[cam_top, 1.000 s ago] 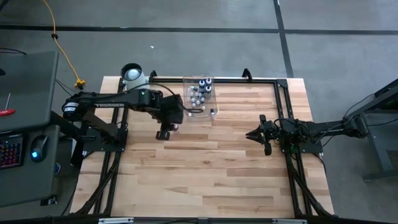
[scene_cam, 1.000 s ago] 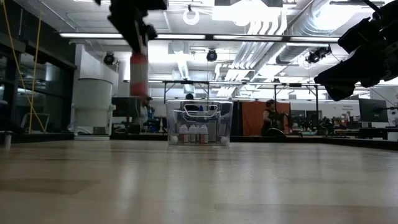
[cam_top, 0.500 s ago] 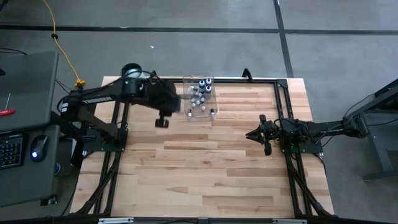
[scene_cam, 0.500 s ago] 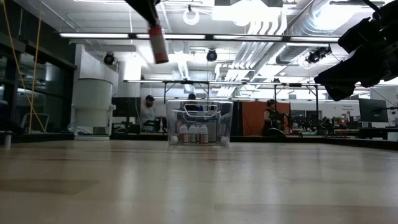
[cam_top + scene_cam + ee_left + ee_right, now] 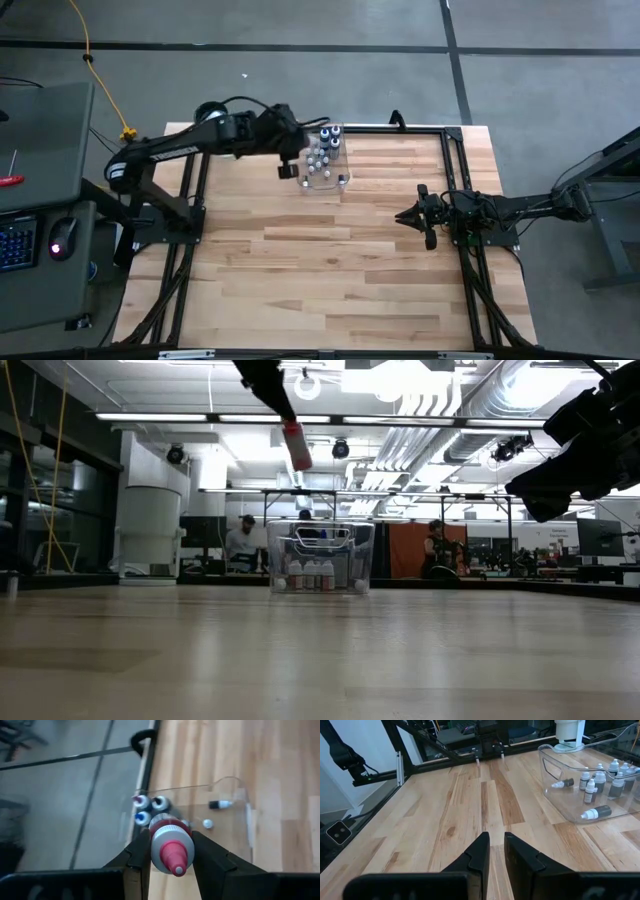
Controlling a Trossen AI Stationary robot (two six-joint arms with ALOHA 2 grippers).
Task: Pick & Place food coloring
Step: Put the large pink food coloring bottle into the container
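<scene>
My left gripper (image 5: 289, 167) hangs high over the table beside the left wall of the clear plastic bin (image 5: 322, 158), shut on one food coloring bottle (image 5: 171, 847) with a red body and a pink-red cap. In the low view this bottle (image 5: 297, 445) shows tilted, well above the bin (image 5: 320, 557). Several more small bottles (image 5: 320, 150) stand or lie on the bin's floor. My right gripper (image 5: 410, 215) waits low at the table's right, its fingers all but together, with nothing between them. My left gripper pinches the red body's two sides (image 5: 156, 851) between its two fingers. The fingers slant down toward the bin and lie along the bottle. The pink-red cap (image 5: 176, 859) points back toward the wrist and the other end sticks out past the fingertips. The bottle hangs tilted, clear of table and bin.
A big white cylinder (image 5: 208, 113) stands at the table's far left corner, behind my left arm. Black frame rails (image 5: 455, 160) run along the table's far edge and both sides. Bare wooden table (image 5: 330, 270) stretches from the bin to the near edge.
My left gripper has risen and gone toward the far edge and to the right, up to the bin's left wall. It has tipped from pointing nearly straight down to a slant. The bottle has gone with it, from upright to tilted.
</scene>
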